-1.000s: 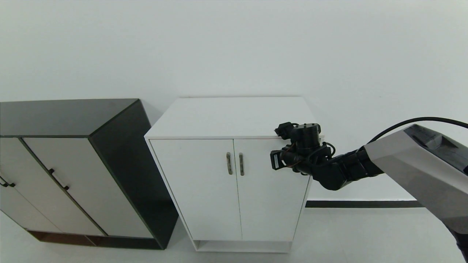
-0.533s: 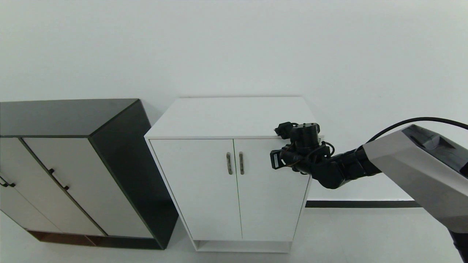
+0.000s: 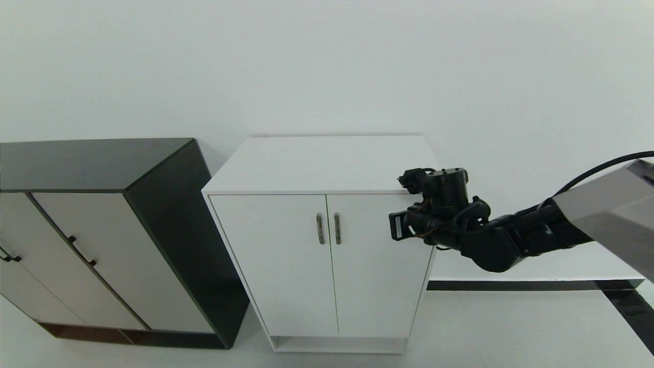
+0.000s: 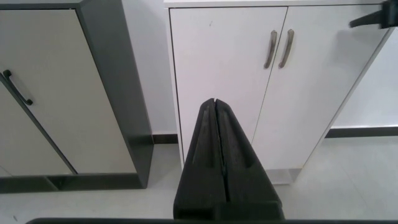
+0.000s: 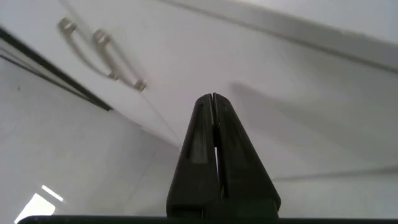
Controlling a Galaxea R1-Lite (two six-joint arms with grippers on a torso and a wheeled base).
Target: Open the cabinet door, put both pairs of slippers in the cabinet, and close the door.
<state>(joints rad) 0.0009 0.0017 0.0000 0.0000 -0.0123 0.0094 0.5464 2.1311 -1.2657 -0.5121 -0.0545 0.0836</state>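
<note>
- Head view: the white cabinet (image 3: pixel 317 163) is shut. The right gripper (image 3: pixel 397 226), pressed together, is in front of the right door (image 3: pixel 378 276). That door's handle (image 3: pixel 337 228) stands upright, to the gripper's left at about the same height
- Left wrist view: the left gripper (image 4: pixel 214 102), pressed together too, is low and well back, so the right arm is nearer
- Right wrist view: the right gripper (image 5: pixel 213 98) is close to the door, with the handle off to one side

Smooth matt white cabinet (image 3: pixel 286 266), brushed metal handles (image 3: pixel 320 228), dark cabinet (image 3: pixel 179 230) with slight sheen
</note>
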